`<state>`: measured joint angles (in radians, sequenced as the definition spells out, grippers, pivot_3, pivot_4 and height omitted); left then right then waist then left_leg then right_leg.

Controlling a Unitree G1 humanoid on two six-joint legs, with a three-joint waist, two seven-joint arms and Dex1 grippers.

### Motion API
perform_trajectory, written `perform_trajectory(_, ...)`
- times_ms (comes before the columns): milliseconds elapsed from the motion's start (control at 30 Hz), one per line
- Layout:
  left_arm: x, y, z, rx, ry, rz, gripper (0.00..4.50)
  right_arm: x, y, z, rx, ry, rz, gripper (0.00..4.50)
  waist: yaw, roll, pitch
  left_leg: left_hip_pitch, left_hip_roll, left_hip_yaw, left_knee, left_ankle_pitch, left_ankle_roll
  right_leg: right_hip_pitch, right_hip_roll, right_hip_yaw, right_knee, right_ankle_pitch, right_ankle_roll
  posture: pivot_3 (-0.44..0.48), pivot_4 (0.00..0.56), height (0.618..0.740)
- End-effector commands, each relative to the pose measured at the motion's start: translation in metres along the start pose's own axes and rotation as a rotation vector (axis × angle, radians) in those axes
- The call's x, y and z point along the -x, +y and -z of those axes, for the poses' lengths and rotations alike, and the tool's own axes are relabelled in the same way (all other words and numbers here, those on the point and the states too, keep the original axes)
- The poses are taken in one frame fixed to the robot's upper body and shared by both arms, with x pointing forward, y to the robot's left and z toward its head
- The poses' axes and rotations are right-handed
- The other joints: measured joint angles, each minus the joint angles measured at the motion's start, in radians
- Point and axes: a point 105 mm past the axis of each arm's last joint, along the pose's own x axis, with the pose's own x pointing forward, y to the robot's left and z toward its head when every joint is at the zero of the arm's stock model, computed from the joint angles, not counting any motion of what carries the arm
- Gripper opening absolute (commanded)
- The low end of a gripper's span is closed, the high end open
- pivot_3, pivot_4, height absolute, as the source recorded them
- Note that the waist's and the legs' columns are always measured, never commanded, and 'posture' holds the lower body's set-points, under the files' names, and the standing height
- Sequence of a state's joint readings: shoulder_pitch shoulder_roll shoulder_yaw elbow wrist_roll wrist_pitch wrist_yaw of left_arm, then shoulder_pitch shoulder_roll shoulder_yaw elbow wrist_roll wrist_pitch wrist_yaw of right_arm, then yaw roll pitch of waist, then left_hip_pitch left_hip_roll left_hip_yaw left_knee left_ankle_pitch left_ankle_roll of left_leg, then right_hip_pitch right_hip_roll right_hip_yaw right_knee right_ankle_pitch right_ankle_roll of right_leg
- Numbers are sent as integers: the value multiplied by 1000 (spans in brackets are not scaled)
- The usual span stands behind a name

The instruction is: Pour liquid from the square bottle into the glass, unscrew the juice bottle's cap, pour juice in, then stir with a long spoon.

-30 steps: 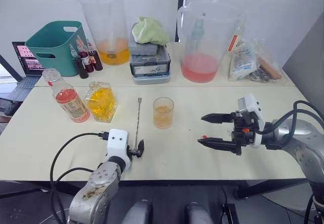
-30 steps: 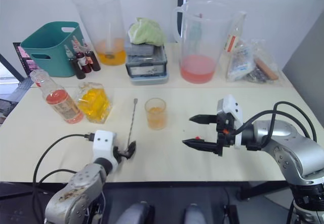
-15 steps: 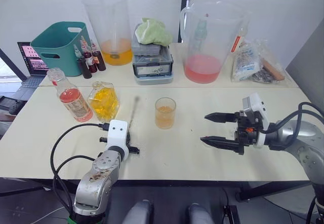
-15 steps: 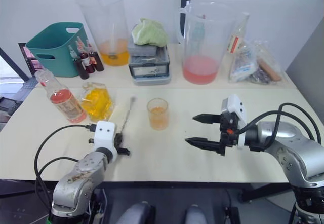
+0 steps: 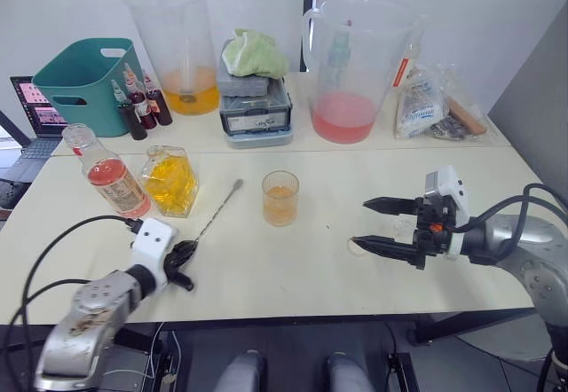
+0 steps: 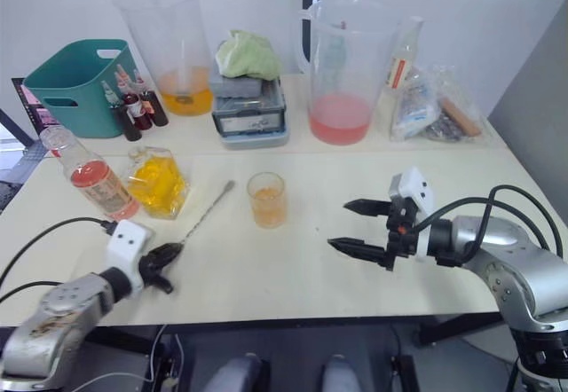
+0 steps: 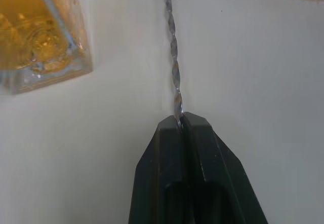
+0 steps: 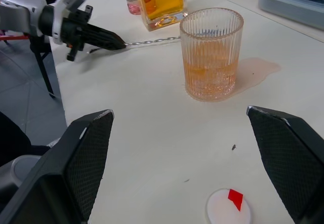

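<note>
Left gripper point(image 5: 184, 254) had swung outward, fingers pinching the long spoon point(image 5: 217, 211) by its end, ready to stir the glass point(image 5: 280, 198); right gripper point(image 5: 377, 224) waited, fingers spread.

White wall point(image 5: 71, 2), cream table point(image 5: 293, 268)

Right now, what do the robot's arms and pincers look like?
Both arms are rounded silver-grey metal with black cables looping beside them. Each ends in a white boxy wrist block and a pincer of two long, pointed black fingers. The left pincer sits on a scuffed, worn-looking arm. The right pincer has small red-orange bits beside its wrist block.
</note>
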<state>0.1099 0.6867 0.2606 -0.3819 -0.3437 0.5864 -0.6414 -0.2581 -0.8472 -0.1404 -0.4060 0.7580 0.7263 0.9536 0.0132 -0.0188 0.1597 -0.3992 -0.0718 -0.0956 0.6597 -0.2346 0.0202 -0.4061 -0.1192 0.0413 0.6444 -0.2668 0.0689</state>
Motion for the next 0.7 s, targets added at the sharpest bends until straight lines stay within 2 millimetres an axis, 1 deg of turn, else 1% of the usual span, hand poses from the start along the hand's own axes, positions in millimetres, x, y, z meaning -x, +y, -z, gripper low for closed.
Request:
perform_trajectory(33,16,13,-12,-114,-49,68,34,-1,4,-10,63,-33,8,4500,2,0,0,0,0,0,0,0,0,0,0,0,0,0,0,0,150,740)
perform_trajectory(100,30,19,-11,-212,-44,170,34,-3,4,-11,64,-39,16,4500,0,0,0,0,0,0,0,0,0,0,-1,0,-1,0,0,0,150,740)
perform_trajectory(133,33,20,-10,-238,-45,199,34,-3,4,-11,64,-41,18,4500,-1,0,0,0,0,0,0,0,0,0,0,0,-2,0,0,0,150,740)
perform_trajectory(200,45,16,-5,-367,-65,361,34,-3,3,-11,61,-46,22,4500,-2,0,0,0,0,0,-1,-1,0,0,-1,0,-2,0,0,0,150,740)
perform_trajectory(267,55,18,9,-479,-5,466,34,-3,3,-11,63,-44,26,4500,-2,0,0,-1,1,0,-1,-1,0,-1,-1,0,-3,1,-1,0,150,740)
perform_trajectory(300,56,22,15,-505,23,486,34,-3,2,-10,63,-44,28,4500,-2,0,0,-1,1,0,-1,-1,0,-1,-2,0,-3,1,-1,0,150,740)
perform_trajectory(367,51,34,19,-578,55,520,34,-3,2,-10,64,-47,35,4500,3,1,1,-1,1,0,-2,-1,0,-2,-2,-1,-4,1,-2,0,150,740)
perform_trajectory(433,46,42,21,-628,67,539,34,-3,1,-11,66,-50,40,4500,6,1,1,-2,1,0,-1,-1,0,-2,-2,-3,-4,1,-2,0,150,740)
perform_trajectory(467,38,45,23,-654,81,535,34,-3,2,-12,66,-54,44,4500,6,1,1,-2,1,0,-1,-1,0,-1,-2,-3,-4,1,-1,0,150,740)
perform_trajectory(567,21,48,32,-703,116,541,34,-2,5,-16,66,-62,51,4500,0,1,1,-2,0,0,-1,-1,1,-2,-2,-3,-2,2,0,0,150,740)
perform_trajectory(700,17,48,41,-708,157,568,34,-1,5,-17,64,-62,66,4500,-5,2,0,-1,-1,1,-1,-2,2,-4,-3,-3,3,2,0,0,150,740)
